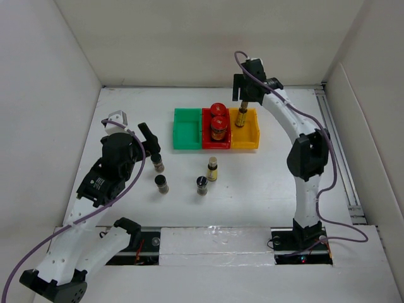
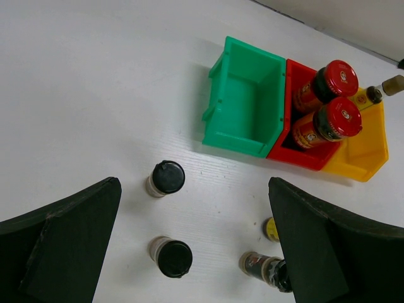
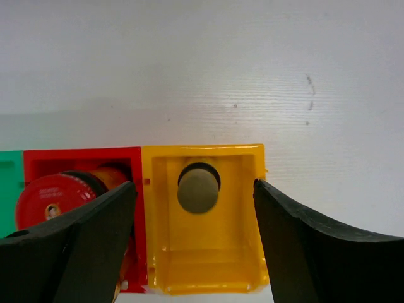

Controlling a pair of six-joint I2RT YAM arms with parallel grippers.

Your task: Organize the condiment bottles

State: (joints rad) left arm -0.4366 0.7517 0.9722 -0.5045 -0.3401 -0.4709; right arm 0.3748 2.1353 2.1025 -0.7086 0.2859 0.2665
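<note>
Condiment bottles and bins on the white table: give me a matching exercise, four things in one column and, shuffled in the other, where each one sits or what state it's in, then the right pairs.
Things
1. two dark glass jars with red caps
2. slim bottle at the back right
3. green plastic bin
4. three short dark bottles with black caps

Places or states
A. holds nothing
B. standing on the bare white table
C. inside the yellow plastic bin
D. inside the red plastic bin

Pairs: 1-D, 2-C, 3-A, 4-B
</note>
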